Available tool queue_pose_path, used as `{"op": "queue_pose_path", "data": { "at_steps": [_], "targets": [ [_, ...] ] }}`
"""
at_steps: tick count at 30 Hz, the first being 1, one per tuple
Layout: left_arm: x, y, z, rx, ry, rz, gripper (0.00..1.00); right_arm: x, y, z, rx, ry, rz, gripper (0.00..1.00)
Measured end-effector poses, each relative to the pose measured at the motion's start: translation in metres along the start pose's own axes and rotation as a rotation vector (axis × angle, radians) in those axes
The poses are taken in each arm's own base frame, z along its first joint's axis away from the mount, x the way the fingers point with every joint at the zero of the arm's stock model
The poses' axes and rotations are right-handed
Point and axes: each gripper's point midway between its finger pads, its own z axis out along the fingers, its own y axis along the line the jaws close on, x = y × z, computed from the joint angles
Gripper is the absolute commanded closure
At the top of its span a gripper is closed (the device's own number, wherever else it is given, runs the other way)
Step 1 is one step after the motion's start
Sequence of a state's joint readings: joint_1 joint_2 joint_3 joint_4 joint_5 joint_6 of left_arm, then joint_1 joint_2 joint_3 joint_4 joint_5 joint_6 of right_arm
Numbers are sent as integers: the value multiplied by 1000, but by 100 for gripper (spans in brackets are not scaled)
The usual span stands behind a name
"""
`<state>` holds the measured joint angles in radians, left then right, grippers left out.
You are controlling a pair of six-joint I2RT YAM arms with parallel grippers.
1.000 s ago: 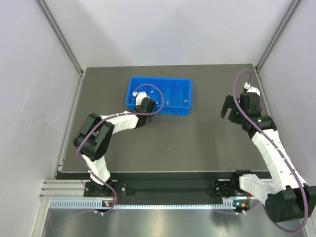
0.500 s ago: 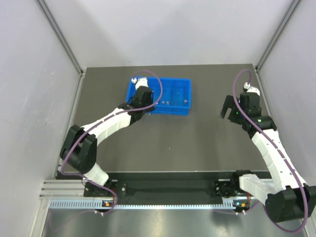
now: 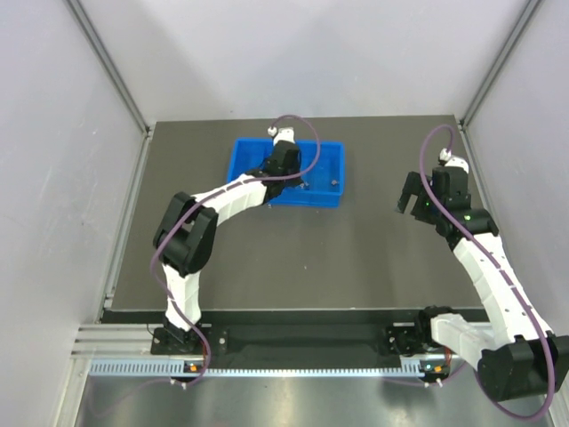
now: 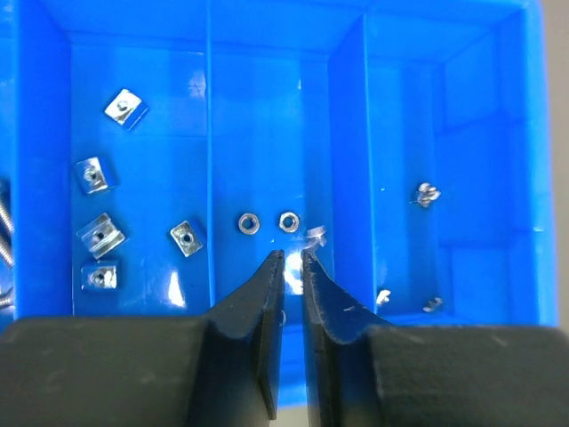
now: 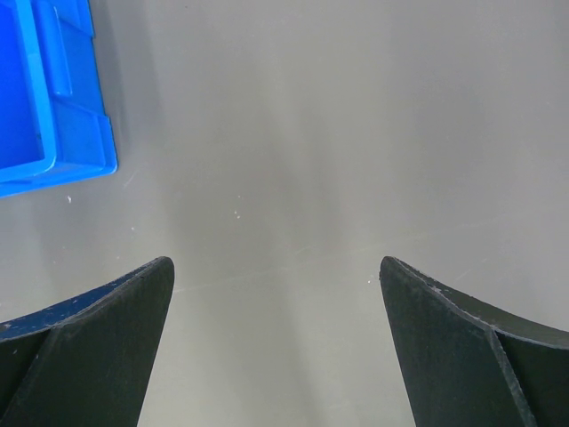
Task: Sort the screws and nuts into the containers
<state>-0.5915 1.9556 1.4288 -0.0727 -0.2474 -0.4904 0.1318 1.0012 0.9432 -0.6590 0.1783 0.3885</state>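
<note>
The blue tray lies at the back middle of the table. My left gripper hangs over its middle compartment. In the left wrist view my left gripper stands nearly shut, with a thin gap and nothing held in it. Two hex nuts lie just beyond the tips. Several square nuts fill the left compartment and small pieces the right one. Screws barely show at the left edge. My right gripper is open and empty over bare table.
The tray's dividers run away from the left gripper. In the right wrist view my right gripper is spread wide, with the tray's corner at upper left. Metal frame posts and grey walls close in the table on three sides.
My left arm has swung from the tray's near left edge to the right, across the tray to its middle. The right arm has not moved.
</note>
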Motion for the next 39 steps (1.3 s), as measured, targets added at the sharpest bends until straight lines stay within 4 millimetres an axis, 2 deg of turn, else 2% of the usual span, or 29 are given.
{"op": "queue_pose_path", "data": {
  "at_steps": [3, 7, 9, 11, 17, 20, 22, 29, 31, 39],
  "targets": [
    [5, 0, 6, 0, 12, 24, 54, 0, -1, 0, 4, -1, -1, 0],
    [1, -2, 3, 7, 1, 31, 50, 1, -2, -2, 6, 1, -2, 0],
    [-2, 0, -7, 12, -11, 30, 50, 1, -2, -2, 6, 2, -3, 0],
    [-5, 5, -26, 14, -22, 26, 50, 2, -2, -2, 7, 4, -3, 0],
    [-20, 23, -106, 35, -116, -22, 49, 2, -2, -2, 5, 5, 0, 0],
    [-14, 36, -131, 25, -145, -48, 50, 2, 0, -2, -4, 6, 2, 0],
    [2, 48, -133, 0, -132, -58, 50, 1, 1, -2, -12, 4, 4, 0],
    [83, 93, -111, -150, -11, -33, 51, 1, 5, -1, -32, 1, 10, 0],
    [92, 97, -104, -171, -3, -28, 51, 3, 4, -1, -32, 3, 10, 0],
    [102, 102, -72, -206, -42, -30, 52, -2, 2, -8, -32, -26, 14, 0]
  ]
}}
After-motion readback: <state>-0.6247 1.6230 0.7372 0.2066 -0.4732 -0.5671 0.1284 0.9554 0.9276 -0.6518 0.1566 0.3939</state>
